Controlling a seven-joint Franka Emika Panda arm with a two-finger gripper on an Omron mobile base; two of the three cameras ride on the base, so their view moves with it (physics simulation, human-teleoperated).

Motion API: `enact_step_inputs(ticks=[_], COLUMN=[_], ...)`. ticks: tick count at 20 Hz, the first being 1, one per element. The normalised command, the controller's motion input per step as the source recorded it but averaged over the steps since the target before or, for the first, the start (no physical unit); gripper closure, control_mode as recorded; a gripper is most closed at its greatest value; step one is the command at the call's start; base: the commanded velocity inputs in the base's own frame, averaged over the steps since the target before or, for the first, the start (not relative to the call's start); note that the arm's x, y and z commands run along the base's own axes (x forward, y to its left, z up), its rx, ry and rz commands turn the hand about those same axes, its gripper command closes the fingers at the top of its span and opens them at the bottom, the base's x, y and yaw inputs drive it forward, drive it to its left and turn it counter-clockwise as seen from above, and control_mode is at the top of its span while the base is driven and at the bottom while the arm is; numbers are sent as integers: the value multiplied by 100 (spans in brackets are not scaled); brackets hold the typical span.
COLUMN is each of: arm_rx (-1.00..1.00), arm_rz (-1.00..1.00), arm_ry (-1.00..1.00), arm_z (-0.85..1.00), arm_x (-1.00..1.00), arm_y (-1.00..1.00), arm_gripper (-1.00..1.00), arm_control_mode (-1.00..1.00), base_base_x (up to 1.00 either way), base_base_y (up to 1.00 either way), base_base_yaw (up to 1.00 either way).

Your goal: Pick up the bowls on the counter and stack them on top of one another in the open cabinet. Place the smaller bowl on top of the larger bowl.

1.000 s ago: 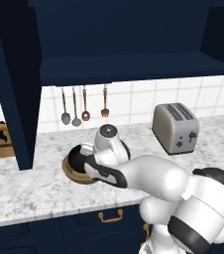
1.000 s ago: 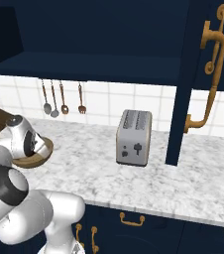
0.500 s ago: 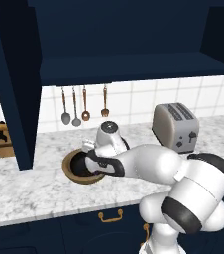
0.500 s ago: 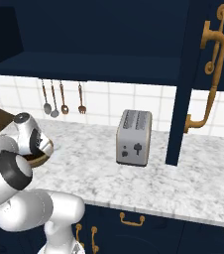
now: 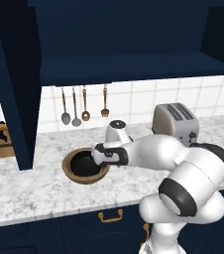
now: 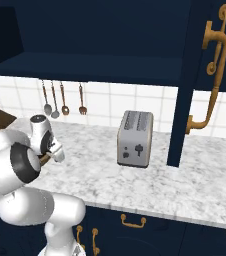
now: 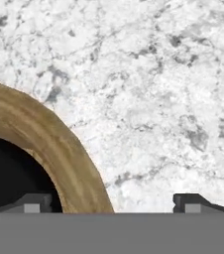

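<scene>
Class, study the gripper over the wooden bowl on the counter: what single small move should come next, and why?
Probably lower the gripper straight down and close. In the hand view its fingertips straddle the larger bowl's thick rim, one inside and one over the counter, with the jaws open and nothing held yet.

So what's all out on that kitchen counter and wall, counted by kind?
Bowls: 2, a black bowl inside a wooden bowl
Hanging utensils: 4
Toasters: 1
Knife blocks: 1
Total: 8
</scene>
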Motion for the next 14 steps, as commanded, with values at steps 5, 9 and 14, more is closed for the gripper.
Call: enact_step_inputs(ticks=[5, 9, 14], arm_rx=[-5, 0, 0], arm_rz=[1, 0, 0], arm_ry=[10, 0, 0], arm_z=[-56, -19, 1], arm_x=[12, 3, 0], arm_y=[29, 9, 0], arm_gripper=[-100, 100, 100], arm_control_mode=[-100, -100, -100], base_base_x=[0, 0, 0], base_base_y=[0, 0, 0], base_base_yaw=[0, 0, 0])
